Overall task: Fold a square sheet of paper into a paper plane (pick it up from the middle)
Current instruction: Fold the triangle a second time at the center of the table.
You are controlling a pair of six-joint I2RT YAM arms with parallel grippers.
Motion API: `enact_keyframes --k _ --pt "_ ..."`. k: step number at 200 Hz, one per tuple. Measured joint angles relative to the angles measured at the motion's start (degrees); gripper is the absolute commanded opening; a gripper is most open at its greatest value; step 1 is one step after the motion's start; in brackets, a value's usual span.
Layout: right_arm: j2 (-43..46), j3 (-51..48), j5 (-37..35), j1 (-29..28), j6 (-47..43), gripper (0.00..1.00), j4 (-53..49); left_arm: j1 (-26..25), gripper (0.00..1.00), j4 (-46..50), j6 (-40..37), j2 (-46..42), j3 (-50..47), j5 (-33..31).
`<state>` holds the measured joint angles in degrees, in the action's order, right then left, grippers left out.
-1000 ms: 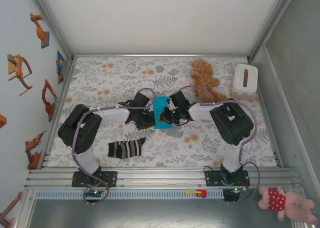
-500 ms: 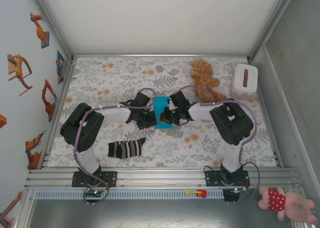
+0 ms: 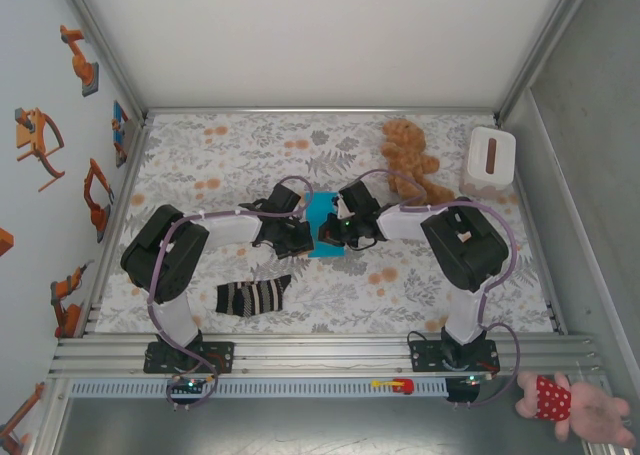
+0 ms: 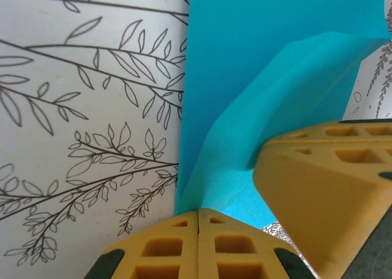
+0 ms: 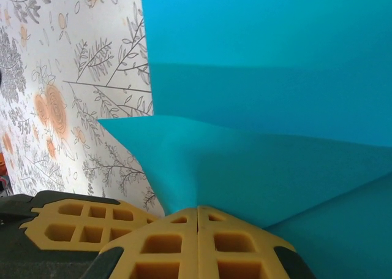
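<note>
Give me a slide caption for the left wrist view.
Left gripper, shut, pinches a raised fold of the turquoise square sheet of paper over the floral tablecloth.

The square sheet of paper is bright turquoise blue, and darker blue where it bends. The desk has a white cloth with grey leaves and orange flowers. The left end effector and the right end effector have yellow fingers with black behind. The near sock has black and white stripes. The far teddy bear is brown. The box at the far right is white with a brown strip. The soft toy at the near right is pink, with a red dress with white dots.
</note>
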<state>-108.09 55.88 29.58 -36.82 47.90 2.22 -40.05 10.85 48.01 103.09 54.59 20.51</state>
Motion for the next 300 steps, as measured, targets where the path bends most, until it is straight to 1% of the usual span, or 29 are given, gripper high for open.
enact_keyframes --k 45,88,147,197,229,263,300 --pt "-0.52 0.22 0.15 -0.79 -0.22 0.0 -0.15 0.0 0.0 0.09 0.0 0.0 0.02 -0.07" --pt "-1.51 2.23 -1.22 -0.35 -1.73 0.0 -2.99 0.0 0.0 0.35 0.0 0.0 0.04 -0.42" --pt "-2.23 4.28 -2.43 6.21 -4.72 0.0 -5.51 0.0 0.0 0.42 0.0 0.0 0.02 -0.55" --pt "-4.0 7.15 -2.27 10.51 -7.1 0.0 -7.13 0.0 0.0 0.42 0.02 0.0 0.02 -0.55" --pt "-4.09 8.98 -5.14 12.07 -8.81 0.0 -9.31 0.0 0.0 0.52 0.0 -0.04 0.04 -0.5" --pt "-2.23 8.92 -6.34 12.24 -9.01 0.0 -9.44 0.0 0.06 2.54 -0.15 -0.04 1.16 -0.66" --pt "5.77 6.1 -6.36 10.51 -8.83 0.0 -8.61 0.0 0.16 2.38 -0.26 -3.17 1.68 -1.2"
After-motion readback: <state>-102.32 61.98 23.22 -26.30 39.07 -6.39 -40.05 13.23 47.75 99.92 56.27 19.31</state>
